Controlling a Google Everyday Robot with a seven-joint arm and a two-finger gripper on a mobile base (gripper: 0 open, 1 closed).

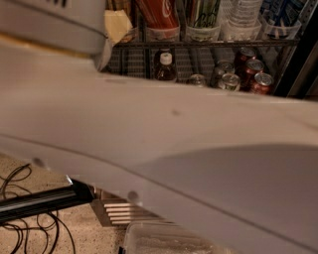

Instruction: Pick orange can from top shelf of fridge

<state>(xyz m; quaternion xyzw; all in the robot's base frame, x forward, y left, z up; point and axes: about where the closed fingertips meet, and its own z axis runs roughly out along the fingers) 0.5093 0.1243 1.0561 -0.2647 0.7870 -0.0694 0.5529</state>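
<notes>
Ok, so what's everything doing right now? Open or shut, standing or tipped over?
fridge door: swung open.
red cola can: upright on the top shelf, behind a clear stop.
green-and-white can: upright beside it.
brown bottle: upright, white cap on, on the rack below.
silver-topped cans: upright on that lower rack.
orange can: cannot pick it out; the arm covers that end.
gripper: open, at the top shelf.
</notes>
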